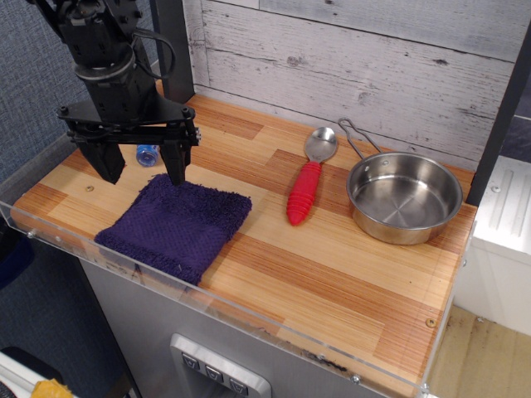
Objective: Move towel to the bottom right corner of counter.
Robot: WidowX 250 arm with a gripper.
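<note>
counter [332,274] holds towel [176,226] just beneath spread tool [143,172].

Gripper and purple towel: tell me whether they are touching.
Cannot tell. The only view shows the open gripper over the towel's far edge. One fingertip overlaps the cloth, but whether they touch or there is a gap between them can't be made out.

One towel [177,225], purple. One counter [332,282], wood planks, clear rim. One pan [404,198], steel, with one wire handle. One spoon [309,177]: metal bowl, red ribbed grip. One small blue object [147,154] behind the gripper, too hidden to identify. One gripper [141,166], two fingers. Three buttons [214,372] on the panel below the counter. One yellow item [51,389] at bottom left, cut off.
</note>
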